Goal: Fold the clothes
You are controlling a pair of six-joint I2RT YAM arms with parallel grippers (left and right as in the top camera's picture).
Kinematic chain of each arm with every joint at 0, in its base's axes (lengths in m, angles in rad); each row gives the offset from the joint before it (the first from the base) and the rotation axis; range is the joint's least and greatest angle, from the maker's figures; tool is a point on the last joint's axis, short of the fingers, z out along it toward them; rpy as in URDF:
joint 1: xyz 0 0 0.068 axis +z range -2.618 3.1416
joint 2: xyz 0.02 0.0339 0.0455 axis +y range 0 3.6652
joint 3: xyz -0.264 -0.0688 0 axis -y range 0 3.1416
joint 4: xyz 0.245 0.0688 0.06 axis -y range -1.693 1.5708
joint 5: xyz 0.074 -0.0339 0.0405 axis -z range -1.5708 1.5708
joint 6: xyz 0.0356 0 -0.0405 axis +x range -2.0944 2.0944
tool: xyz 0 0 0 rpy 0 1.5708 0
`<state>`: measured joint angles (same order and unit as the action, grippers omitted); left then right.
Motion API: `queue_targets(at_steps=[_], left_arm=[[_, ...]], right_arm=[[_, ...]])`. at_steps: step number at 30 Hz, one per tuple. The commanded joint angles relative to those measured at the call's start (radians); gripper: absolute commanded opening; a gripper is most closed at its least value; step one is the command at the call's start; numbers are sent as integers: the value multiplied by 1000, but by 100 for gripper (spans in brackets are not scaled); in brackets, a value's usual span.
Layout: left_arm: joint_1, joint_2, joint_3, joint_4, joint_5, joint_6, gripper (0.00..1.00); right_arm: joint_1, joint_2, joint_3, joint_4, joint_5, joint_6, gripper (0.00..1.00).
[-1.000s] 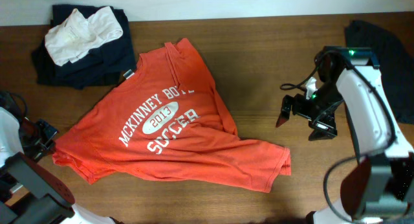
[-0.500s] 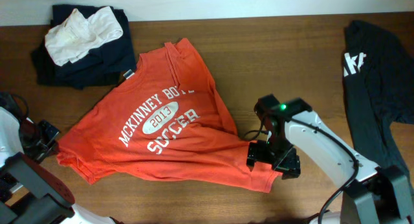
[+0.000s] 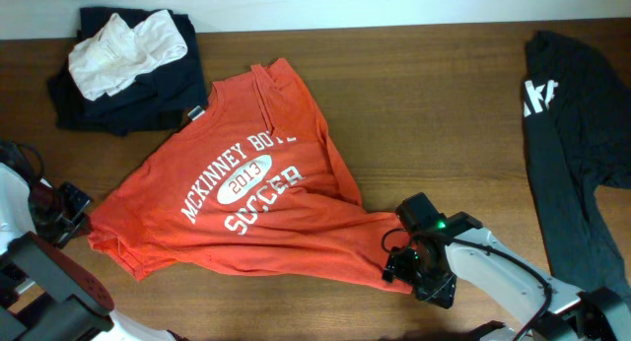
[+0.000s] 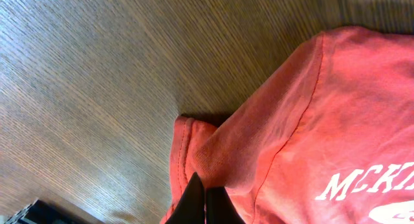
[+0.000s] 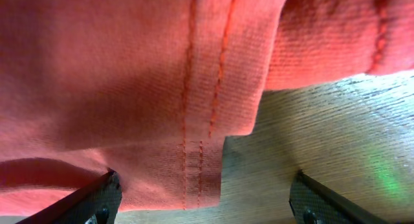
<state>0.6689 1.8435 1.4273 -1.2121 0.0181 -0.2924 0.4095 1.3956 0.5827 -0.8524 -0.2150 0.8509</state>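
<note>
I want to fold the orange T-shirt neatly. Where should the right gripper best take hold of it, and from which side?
Probably the near right corner of the orange T-shirt, at its double-stitched hem. That corner lies flat, with only table showing beside it, so come from above with the open right gripper straddling the edge.

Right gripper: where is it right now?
Overhead view, low and right of centre: the right gripper sits open at the lower-right hem corner of the orange T-shirt, with the black garment farther to its right.
</note>
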Motion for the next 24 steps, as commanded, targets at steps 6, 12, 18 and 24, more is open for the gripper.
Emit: queue_targets(at_steps=[6, 12, 18, 24], left_arm=[[2, -23, 19, 4, 5, -10, 0], [-4, -24, 21, -18, 76, -9, 0], [-83, -104, 143, -137, 64, 18, 0], [-158, -180, 198, -31, 65, 16, 0]], right_arm=[[9, -2, -22, 105, -10, 23, 37], [-33, -3, 144, -90, 19, 14, 4], [-179, -9, 710, -497, 162, -200, 4], [-221, 42, 840, -520, 156, -245, 7]])
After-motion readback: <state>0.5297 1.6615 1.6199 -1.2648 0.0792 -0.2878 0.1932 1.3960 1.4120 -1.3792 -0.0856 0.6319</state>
